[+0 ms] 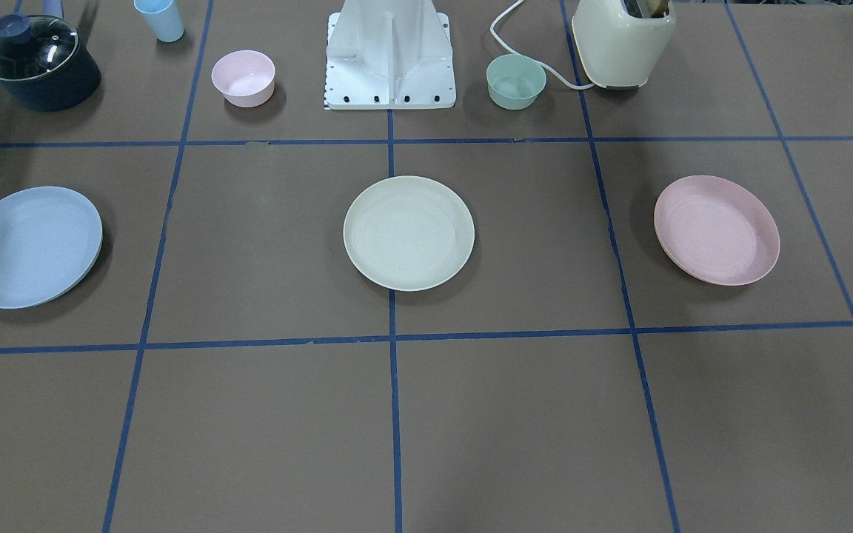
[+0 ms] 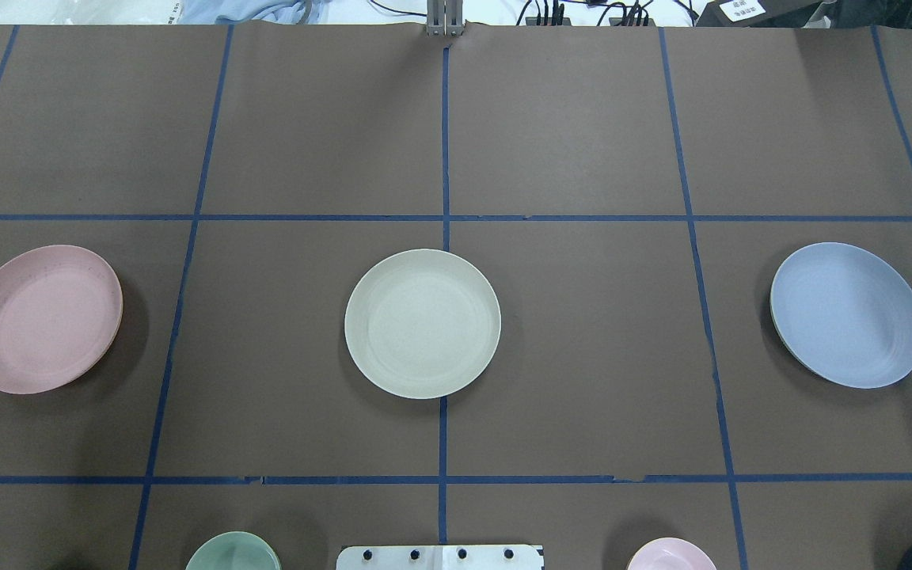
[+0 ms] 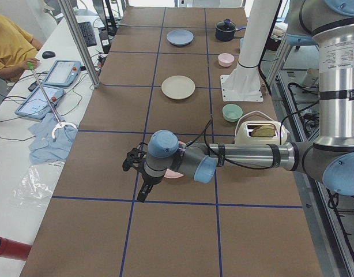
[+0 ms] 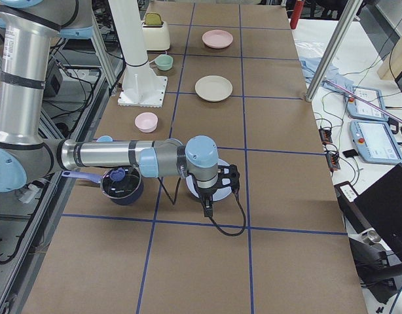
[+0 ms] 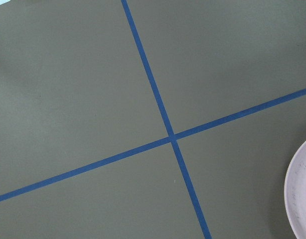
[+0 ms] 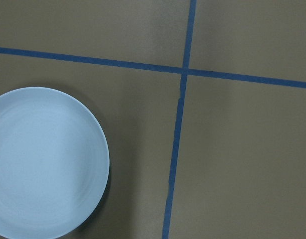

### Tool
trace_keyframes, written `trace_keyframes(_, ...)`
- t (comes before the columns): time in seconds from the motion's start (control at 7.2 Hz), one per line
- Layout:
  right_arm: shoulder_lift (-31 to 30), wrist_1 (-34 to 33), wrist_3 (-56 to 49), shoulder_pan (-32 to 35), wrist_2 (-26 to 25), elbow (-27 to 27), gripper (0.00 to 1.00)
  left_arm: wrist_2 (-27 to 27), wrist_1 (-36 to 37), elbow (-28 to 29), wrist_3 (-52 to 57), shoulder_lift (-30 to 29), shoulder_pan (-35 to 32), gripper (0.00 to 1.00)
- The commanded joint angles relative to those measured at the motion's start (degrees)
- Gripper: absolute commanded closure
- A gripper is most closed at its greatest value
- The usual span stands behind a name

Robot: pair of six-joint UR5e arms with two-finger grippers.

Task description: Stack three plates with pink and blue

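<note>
Jaws unreadable on left gripper (image 3: 140, 187) and right gripper (image 4: 209, 204), side views only | overhead: cream plate (image 2: 423, 323) centre frame, pink plate (image 2: 42, 318) far left, blue plate (image 2: 847, 314) far right, all well apart | nothing stacked yet | next, I reckon: pinch a raised rim, lift level, centre over cream.

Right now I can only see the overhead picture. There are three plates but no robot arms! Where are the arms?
Observer: The left side view shows the left arm stretched forward, its wrist by the pink plate.
Operator: And the other arm?
Observer: The right side view shows the right arm stretched forward too, its wrist by the blue plate.
Operator: What's next to the green bowl?
Observer: A cream toaster stands beside it.
</note>
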Motion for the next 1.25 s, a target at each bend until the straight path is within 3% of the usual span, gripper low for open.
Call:
trace_keyframes(0.0,0.5,6.3,0.6,-0.4,0.0,0.1,0.0,-0.9,-3.2,-0.9,-0.7,-1.0,-0.1,0.0)
trace_keyframes(0.14,0.6,10.1,0.5,-1.6,0.2,0.3,0.0,-0.8,-7.2,-1.1,-0.7,-2.8,0.0,0.0)
trace_keyframes(0.28,0.5,17.7,0.9,-2.7,0.6,0.0,0.0,-0.6,-16.6,-0.4,-0.7,-4.5,0.2,0.0)
trace_keyframes(0.42,1.2,19.2,0.8,-8.7,-0.2,0.2,0.0,-1.4,-21.7,0.7,-2.9,-5.7,0.5,0.0)
trace_keyframes(0.69,3.4,22.3,12.3,-13.1,-0.1,-0.2,0.0,-6.3,-30.7,2.8,-8.8,-4.1,3.8,0.0)
trace_keyframes(0.97,3.0,26.7,20.5,-15.5,-0.3,-0.3,0.0,-3.9,-40.3,6.6,-22.5,-1.0,13.9,0.0)
trace_keyframes(1.11,3.0,26.8,20.9,-15.8,-0.2,-0.3,0.0,1.6,-47.8,8.0,-30.0,2.5,18.8,0.0)
